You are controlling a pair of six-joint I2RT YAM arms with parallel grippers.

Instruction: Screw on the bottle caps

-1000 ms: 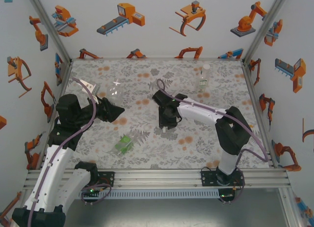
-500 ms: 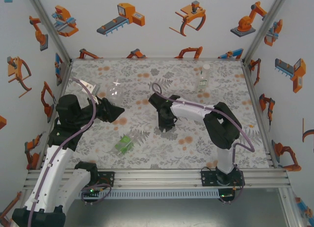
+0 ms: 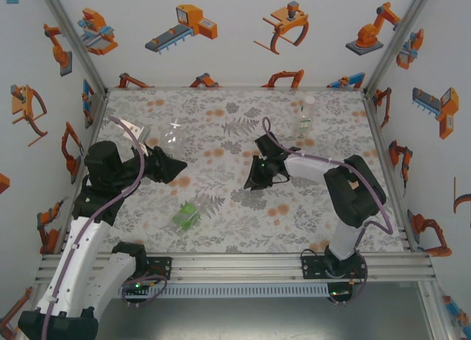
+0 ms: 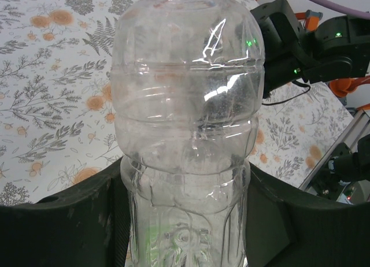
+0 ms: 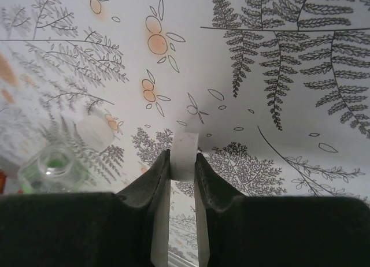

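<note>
My left gripper [image 3: 171, 165] is shut on a clear bottle [image 4: 186, 122], which it holds off the table at the left; the same bottle [image 3: 174, 132] juts away from its jaws. Near the table's middle, my right gripper [image 3: 252, 182] is shut on a small white bottle cap [image 5: 185, 156], pinched edge-on between its fingertips just above the cloth. A green bottle [image 3: 185, 215] lies on its side at front centre. Its open mouth [image 5: 52, 164] shows in the right wrist view, with another white cap [image 5: 92, 132] blurred beside it. A capped clear bottle [image 3: 305, 116] stands upright at back right.
The table carries a grey fern and orange flower print cloth [image 3: 221, 229]. White walls with orange robot pictures close in the left, back and right sides. An aluminium rail [image 3: 235, 263] with both arm bases runs along the near edge.
My right gripper has shut on the white cap that lay on the cloth, and its wrist has swung to the right. The left arm and its bottle have stayed still.
</note>
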